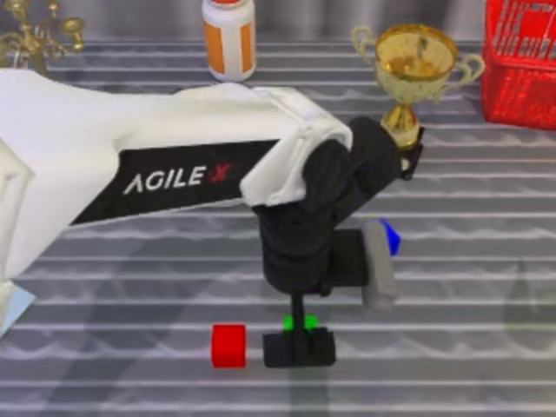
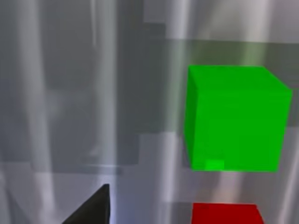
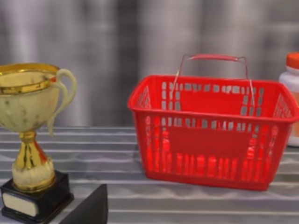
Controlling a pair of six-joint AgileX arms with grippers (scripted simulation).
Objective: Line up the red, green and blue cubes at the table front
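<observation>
Near the front edge of the table (image 1: 130,304), the red cube (image 1: 228,345) lies left of the green cube (image 1: 300,323). My left arm reaches over the middle, and its gripper (image 1: 300,346) hangs open just in front of the green cube. In the left wrist view the green cube (image 2: 233,119) rests on the table clear of the one dark finger (image 2: 96,207) that shows, with the red cube (image 2: 226,213) beside it. The blue cube (image 1: 392,236) lies farther back on the right, half hidden by the arm. My right arm is outside the top view; one finger (image 3: 91,207) shows.
A gold trophy (image 1: 415,74) stands at the back right, close to the left arm's wrist. A red mesh basket (image 1: 521,61) fills the back right corner. An orange and white bottle (image 1: 229,36) and a gold candelabra (image 1: 35,35) stand along the back.
</observation>
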